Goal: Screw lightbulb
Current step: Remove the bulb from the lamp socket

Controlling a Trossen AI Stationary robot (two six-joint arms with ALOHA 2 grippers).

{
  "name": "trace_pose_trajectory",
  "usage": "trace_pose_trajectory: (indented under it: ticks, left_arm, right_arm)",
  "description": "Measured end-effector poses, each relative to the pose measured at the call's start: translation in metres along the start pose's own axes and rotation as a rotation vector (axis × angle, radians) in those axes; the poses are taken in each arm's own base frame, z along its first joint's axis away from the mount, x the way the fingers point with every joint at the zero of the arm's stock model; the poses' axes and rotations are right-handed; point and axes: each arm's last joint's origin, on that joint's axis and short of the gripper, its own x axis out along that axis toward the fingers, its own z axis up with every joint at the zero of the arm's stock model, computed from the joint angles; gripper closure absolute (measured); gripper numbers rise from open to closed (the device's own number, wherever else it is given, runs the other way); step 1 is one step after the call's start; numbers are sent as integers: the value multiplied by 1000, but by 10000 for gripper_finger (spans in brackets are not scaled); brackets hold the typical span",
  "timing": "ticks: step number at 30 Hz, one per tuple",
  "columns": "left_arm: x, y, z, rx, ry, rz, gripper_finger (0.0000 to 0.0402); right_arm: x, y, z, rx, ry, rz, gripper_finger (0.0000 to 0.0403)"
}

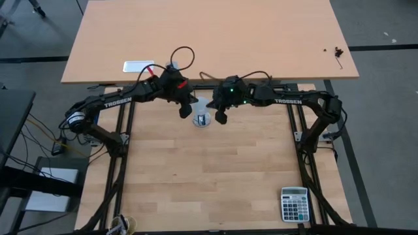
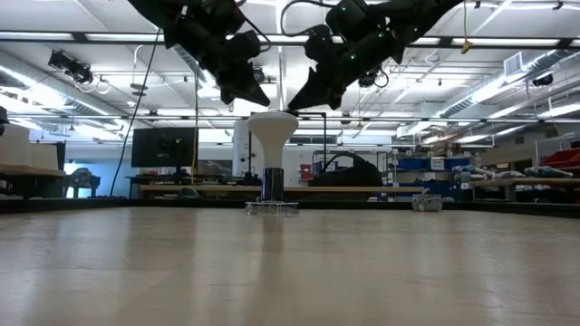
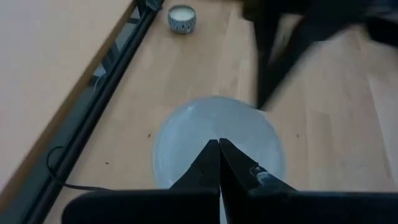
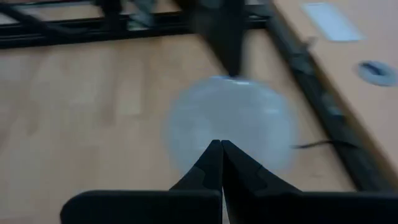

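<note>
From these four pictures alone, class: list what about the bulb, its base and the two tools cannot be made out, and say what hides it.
- Lightbulb thread: low view, hidden inside the dark holder; how far it is screwed in is not visible.
- Socket: both wrist views, hidden by the bulb's wide head, which is blurred in the right wrist view.
- Left tool and right tool: low view, dark silhouettes above the bulb; any contact is unclear.
- Calculator keys: high view, too small.

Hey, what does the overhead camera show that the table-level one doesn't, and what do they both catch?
Only the high view shows the calculator at the table's near right corner, the second wooden table beyond, and both arms' full reach from their bases. Only the low view shows the lightbulb in profile, standing upright with its wide head up, and the room behind. Both show the left gripper and the right gripper hanging just above the lightbulb, one on either side.
</note>
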Motion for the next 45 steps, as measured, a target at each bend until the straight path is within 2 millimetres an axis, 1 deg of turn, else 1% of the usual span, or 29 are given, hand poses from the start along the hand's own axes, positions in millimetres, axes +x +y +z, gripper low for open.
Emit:
trace_pose_trajectory:
  ticks: [6, 8, 14, 19, 23, 28, 35, 38, 41, 45]
  left_arm:
    - [5, 1, -4, 14, 35, -7, 401]
    - [5, 1, -4, 16, 34, -7, 401]
    - [5, 0, -6, 9, 62, -12, 402]
    - [5, -2, -7, 10, 75, -7, 402]
    - [5, -3, -8, 9, 83, -9, 402]
    - [5, -4, -8, 10, 87, -23, 402]
    - [6, -7, -7, 11, 83, -28, 402]
    - [7, -6, -6, 15, 65, -23, 402]
    - [6, -4, -4, 16, 48, -12, 402]
    - [5, -2, -1, 16, 28, -17, 402]
  right_arm:
    - [8, 19, -1, -25, 19, 61, 394]
    - [12, 21, -2, -30, 18, 69, 394]
    - [25, 16, -12, -10, 50, 56, 394]
    - [26, 9, -14, 2, 52, 41, 394]
    - [23, 1, -14, 24, 53, 22, 394]
    - [18, -20, -16, 81, 50, -61, 394]
    - [8, -45, -20, 119, 51, -117, 394]
    - [-1, -49, -17, 123, 45, -125, 394]
    - [-9, -49, -13, 108, 37, -124, 394]
    - [-12, -45, -11, 97, 32, -109, 394]
